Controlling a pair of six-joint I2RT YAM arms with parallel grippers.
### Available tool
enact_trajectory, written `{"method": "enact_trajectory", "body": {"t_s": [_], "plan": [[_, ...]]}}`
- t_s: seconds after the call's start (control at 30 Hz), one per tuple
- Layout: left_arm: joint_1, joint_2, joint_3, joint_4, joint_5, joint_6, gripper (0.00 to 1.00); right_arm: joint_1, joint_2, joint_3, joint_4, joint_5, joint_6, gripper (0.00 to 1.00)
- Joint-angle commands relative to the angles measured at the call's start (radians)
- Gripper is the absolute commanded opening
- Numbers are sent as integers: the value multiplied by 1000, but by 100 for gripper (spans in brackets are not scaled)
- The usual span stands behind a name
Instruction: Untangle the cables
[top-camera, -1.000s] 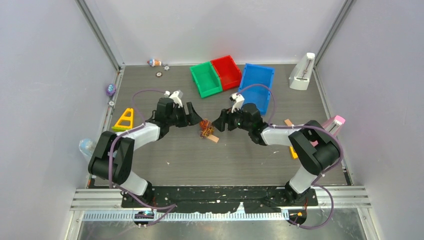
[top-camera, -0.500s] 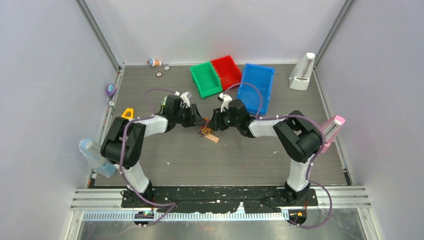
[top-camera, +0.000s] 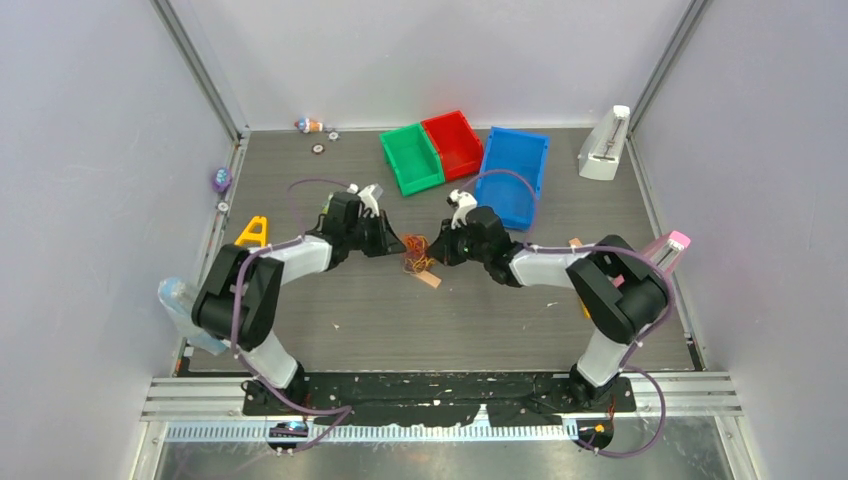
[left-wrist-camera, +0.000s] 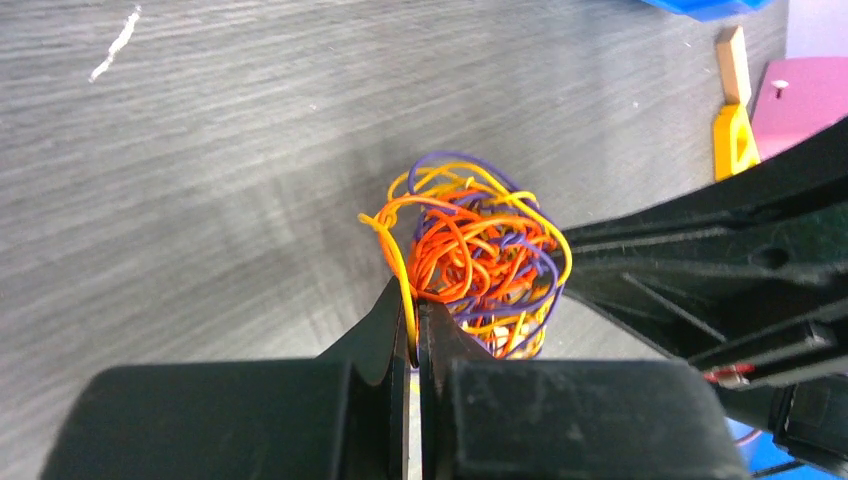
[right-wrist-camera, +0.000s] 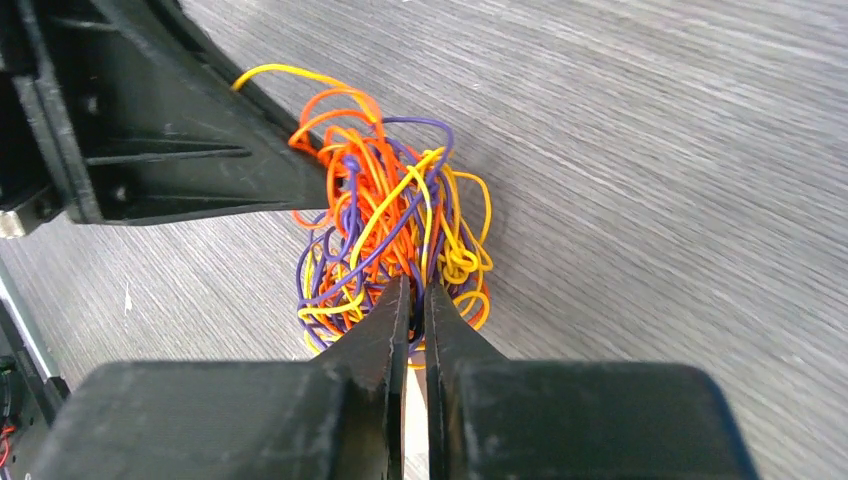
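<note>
As left fingers and right fingers pinch, three-coloured cables form one tangle.

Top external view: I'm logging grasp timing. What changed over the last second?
The left gripper and right gripper moved inward from opposite sides and shut on the cables. The tan block stayed where it was, beside them.

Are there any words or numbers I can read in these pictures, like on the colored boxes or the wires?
No text can be read anywhere.
The green bin, red bin and blue bin show no writing.
The cables are plain, with no tags.
The white stand at the back right has dark marks, too small to read.
</note>
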Motion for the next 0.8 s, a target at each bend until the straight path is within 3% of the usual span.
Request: {"method": "enact_trajectory", "body": {"t_s": [0.0,0.17,0.37,0.43,0.5,0.53,0.6,0.67,0.77], "plan": [[5,-139,-65,69,-65,24,0,4,-132,-71,60,179,-9,5],[63,-219,-180,205,-78,-53,0,3,-207,-105,26,377,-2,5],[135,-284,-282,296,-122,-119,0,2,-261,-139,7,500,9,8],[134,-280,-276,290,-110,-114,0,2,-266,-140,6,504,7,14],[135,-261,-257,280,-80,-111,0,2,-267,-142,15,488,-2,30],[133,-247,-247,279,-60,-111,0,2,-267,-141,16,472,-5,46],[134,-219,-231,281,-32,-115,0,3,-261,-136,19,445,-11,64],[131,-189,-210,268,-15,-115,0,2,-254,-133,29,413,-21,74],[130,-136,-169,232,15,-116,0,2,-239,-133,49,368,-27,80]]}}
